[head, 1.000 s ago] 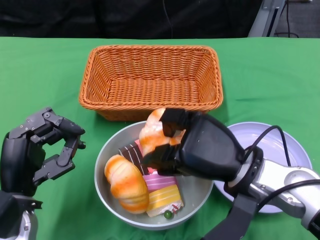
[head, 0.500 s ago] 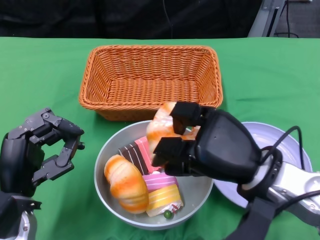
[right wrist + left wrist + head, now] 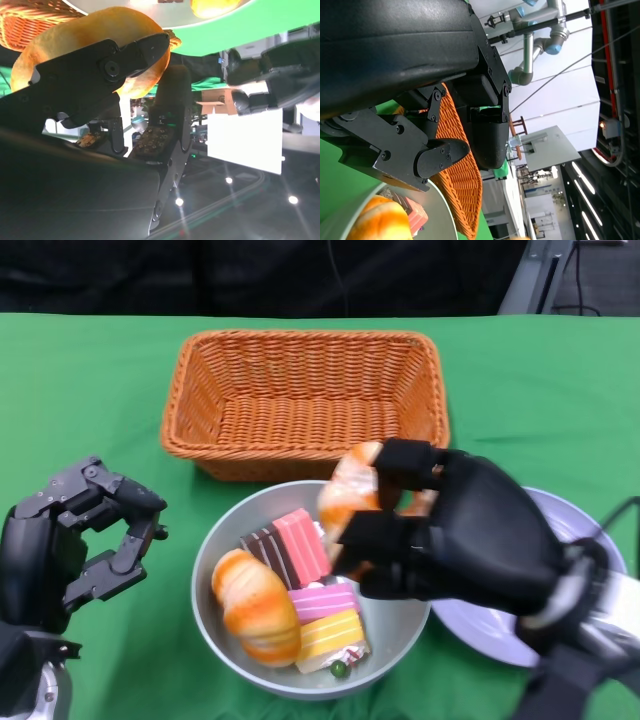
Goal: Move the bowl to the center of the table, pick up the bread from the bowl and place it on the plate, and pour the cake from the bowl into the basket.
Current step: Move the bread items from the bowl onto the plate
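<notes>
The grey bowl [image 3: 240,660] sits at the table's middle, just in front of the wicker basket [image 3: 305,400]. My right hand [image 3: 460,530] grips a golden bread roll [image 3: 350,495] lifted above the bowl's right rim; the right wrist view shows the roll [image 3: 60,50] clamped between its fingers. A second roll [image 3: 255,605] and several cake slices [image 3: 310,585] lie in the bowl. The pale plate [image 3: 590,540] lies to the bowl's right, largely hidden by my right hand. My left hand [image 3: 70,545] hovers left of the bowl, fingers nearly closed and holding nothing.
Green cloth covers the table. The basket holds nothing and its front wall nearly touches the bowl's far rim. In the left wrist view the basket [image 3: 460,165] and the bowl's rim [image 3: 440,205] show past my fingers.
My right hand has carried the bread roll up and to the right, from over the bowl's middle toward the plate. The left hand has stayed put.
</notes>
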`<state>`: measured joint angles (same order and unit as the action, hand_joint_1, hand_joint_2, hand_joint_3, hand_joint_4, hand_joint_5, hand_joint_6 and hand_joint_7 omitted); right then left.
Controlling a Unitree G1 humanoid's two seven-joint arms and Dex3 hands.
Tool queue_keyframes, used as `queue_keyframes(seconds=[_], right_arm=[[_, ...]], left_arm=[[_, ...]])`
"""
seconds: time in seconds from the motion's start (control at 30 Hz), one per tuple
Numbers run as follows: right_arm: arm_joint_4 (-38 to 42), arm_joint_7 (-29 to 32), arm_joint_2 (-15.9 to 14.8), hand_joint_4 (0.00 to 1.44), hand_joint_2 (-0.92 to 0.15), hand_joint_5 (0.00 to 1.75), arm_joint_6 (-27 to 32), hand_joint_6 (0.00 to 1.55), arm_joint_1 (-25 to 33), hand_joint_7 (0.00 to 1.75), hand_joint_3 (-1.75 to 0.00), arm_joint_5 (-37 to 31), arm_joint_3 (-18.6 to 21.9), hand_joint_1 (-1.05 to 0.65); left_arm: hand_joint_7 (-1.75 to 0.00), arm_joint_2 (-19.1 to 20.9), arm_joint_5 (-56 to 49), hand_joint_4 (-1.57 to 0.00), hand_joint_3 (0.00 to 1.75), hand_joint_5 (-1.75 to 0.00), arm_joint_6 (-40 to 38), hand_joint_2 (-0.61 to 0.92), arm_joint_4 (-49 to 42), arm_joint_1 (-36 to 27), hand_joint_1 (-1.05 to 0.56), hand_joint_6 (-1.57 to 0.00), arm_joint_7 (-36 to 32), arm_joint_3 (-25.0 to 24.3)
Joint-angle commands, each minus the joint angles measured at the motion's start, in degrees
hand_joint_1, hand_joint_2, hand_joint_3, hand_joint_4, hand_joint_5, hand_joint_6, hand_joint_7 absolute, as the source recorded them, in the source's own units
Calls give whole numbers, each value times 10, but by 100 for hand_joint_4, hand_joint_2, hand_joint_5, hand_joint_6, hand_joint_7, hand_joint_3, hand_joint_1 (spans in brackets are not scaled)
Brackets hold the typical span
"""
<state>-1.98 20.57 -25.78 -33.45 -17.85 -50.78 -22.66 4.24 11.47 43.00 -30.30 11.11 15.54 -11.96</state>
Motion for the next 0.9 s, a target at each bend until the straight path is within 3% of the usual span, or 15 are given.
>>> queue_keyframes(seconds=[0.03, 0.23, 0.33, 0.47, 0.6, 0.9], right_arm=[[-5, -8, -41, 76, -78, 140, -2, 83, 38, 93, -1, 27, 52, -17], [6, 1, -46, 78, -82, 131, 0, 87, 70, 81, -1, 32, 88, -17], [8, -5, -46, 77, -82, 135, 3, 87, 79, 80, 0, 36, 100, -15], [19, -7, -43, 76, -82, 135, 6, 87, 85, 80, 0, 39, 105, -15], [52, 1, -43, 80, -82, 125, 14, 90, 95, 73, 0, 36, 107, -14], [100, 18, -36, 88, -83, 109, 25, 103, 90, 44, 0, 22, 100, -13]], left_arm=[[-114, 15, 13, -78, 83, -150, 1, 66, -5, 4, -7, -86, 10, -7], [-114, 20, 14, -79, 83, -150, 3, 65, -9, 2, -8, -86, 12, -7], [-114, 21, 14, -78, 84, -150, 1, 66, -10, 2, -6, -86, 12, -7], [-114, 22, 16, -79, 85, -149, 0, 66, -10, 1, -6, -86, 12, -7], [-113, 23, 16, -78, 85, -147, -2, 67, -10, 0, -4, -86, 11, -6], [-114, 26, 19, -78, 85, -148, -3, 66, -10, 0, -5, -85, 15, -6]])
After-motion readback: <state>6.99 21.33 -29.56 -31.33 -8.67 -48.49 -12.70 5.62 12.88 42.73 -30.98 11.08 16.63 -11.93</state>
